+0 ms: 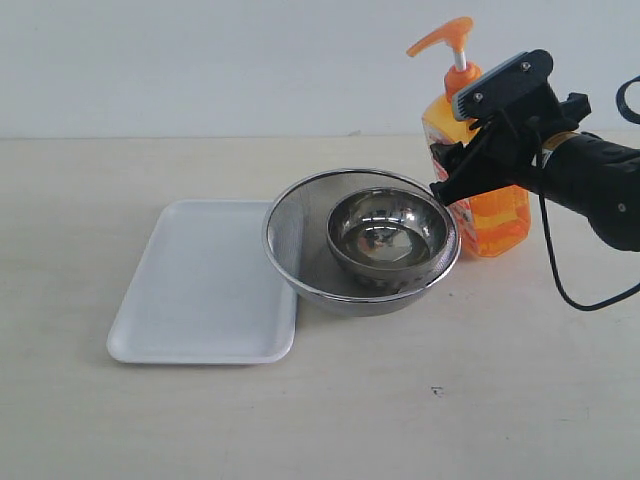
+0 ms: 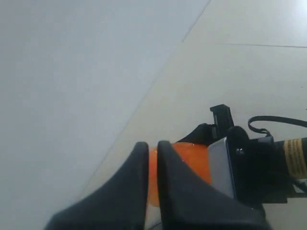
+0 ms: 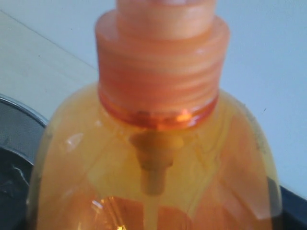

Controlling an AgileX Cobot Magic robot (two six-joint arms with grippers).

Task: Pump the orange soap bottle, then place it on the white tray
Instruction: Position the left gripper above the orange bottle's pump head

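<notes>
While the right claw (image 1: 462,170) clasps the orange soap bottle (image 1: 500,220) far right on the tabletop (image 1: 400,420), its slick, liquid-heavy yet stiff sides likely favour this mid-body hold; left claw (image 2: 152,152) narrow, nearly closed.

readable text: none | orange soap bottle (image 1: 497,215): its printing too small and blurred to read

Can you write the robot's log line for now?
right gripper: clasping orange soap bottle | bottle spot: beside strainer | white tray: without bottle
</notes>
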